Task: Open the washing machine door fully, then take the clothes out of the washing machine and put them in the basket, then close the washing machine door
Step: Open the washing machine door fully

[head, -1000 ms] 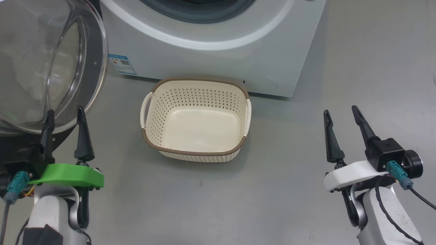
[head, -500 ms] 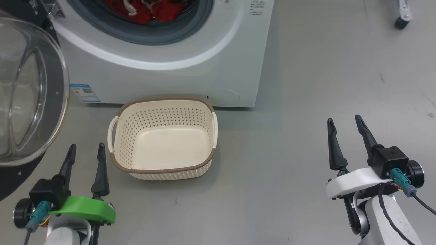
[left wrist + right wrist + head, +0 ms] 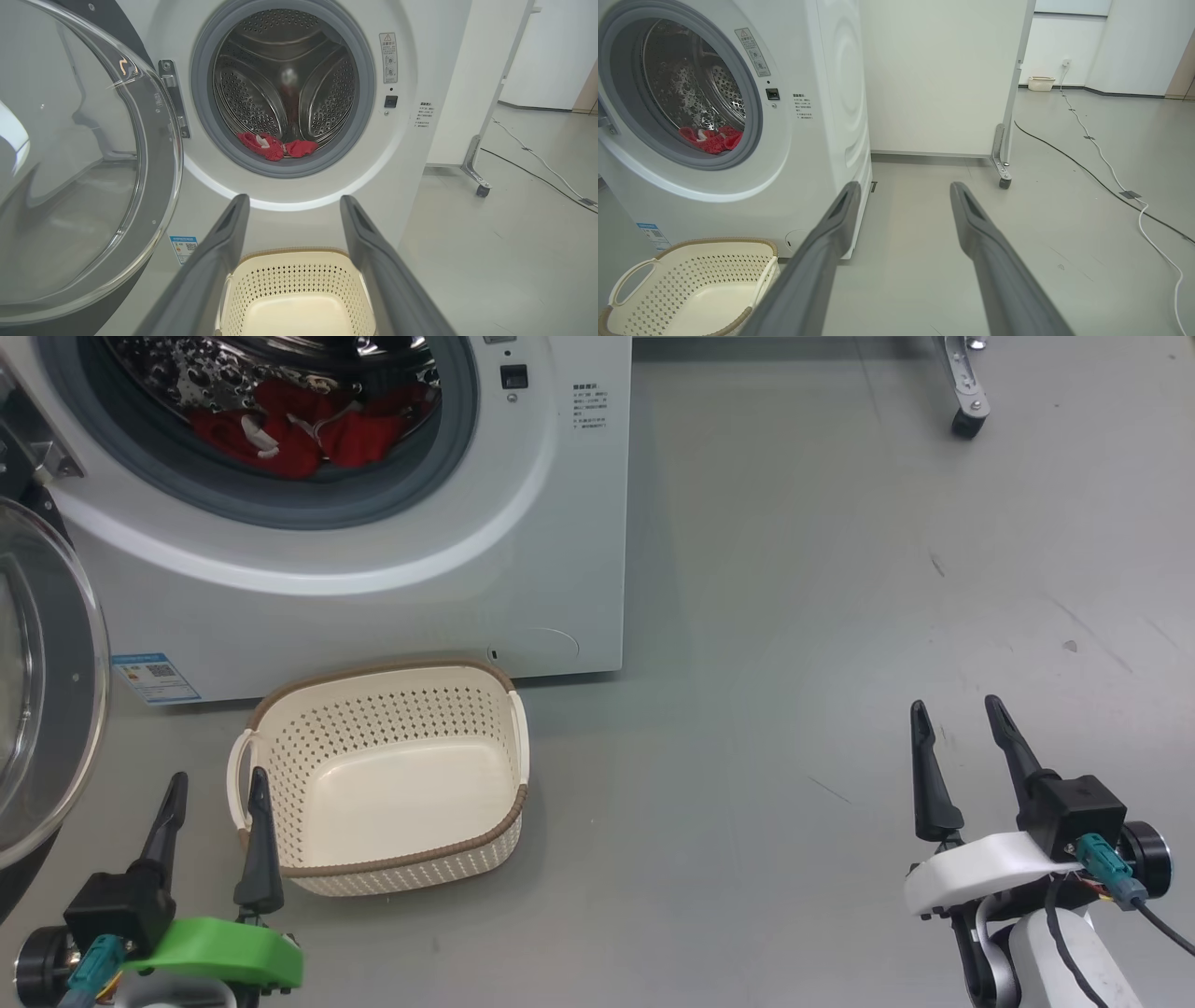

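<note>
At the far left the washing machine door stands swung wide, its glass bowl bulging toward the robot. Just right of it the left gripper hovers low, its 2 fingers spread wide with nothing between them. It is close beside the basket, which sits empty on the floor at the foot of the washing machine.

Over the last second the head camera has tilted up. The drum mouth, cut off before, now shows the red clothes heaped at its bottom. The things themselves appear not to have shifted. Opening looks done, so reaching into the drum should come next.

Far right, the right gripper is likewise fully open and empty, well apart from the machine.
</note>
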Tool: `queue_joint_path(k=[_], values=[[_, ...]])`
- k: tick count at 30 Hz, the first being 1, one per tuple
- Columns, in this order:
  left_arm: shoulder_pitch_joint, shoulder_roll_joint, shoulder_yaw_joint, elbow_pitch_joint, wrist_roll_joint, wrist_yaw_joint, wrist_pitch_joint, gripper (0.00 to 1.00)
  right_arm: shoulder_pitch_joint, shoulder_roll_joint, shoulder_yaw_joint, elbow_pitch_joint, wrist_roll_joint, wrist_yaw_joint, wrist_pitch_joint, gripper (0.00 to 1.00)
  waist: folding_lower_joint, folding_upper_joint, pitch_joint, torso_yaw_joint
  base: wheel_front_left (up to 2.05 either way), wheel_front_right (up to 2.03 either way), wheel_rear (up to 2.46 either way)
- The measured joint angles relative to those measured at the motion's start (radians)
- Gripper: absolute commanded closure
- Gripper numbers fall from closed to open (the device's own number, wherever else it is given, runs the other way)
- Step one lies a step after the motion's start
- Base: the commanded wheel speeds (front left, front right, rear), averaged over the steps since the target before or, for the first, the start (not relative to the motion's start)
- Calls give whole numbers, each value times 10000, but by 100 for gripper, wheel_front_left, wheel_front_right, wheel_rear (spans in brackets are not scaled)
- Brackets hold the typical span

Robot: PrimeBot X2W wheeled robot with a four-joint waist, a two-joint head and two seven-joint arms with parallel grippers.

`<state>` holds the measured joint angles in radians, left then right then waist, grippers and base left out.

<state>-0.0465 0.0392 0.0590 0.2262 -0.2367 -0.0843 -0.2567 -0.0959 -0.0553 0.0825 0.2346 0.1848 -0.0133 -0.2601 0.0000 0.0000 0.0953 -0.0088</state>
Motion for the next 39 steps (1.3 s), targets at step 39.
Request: queue_joint_path(k=[39], values=[[547, -15, -190, -443, 2, 267, 0, 0, 222, 65, 81, 244, -113, -58, 0, 0, 0, 0, -159, 380, 0, 0, 0]])
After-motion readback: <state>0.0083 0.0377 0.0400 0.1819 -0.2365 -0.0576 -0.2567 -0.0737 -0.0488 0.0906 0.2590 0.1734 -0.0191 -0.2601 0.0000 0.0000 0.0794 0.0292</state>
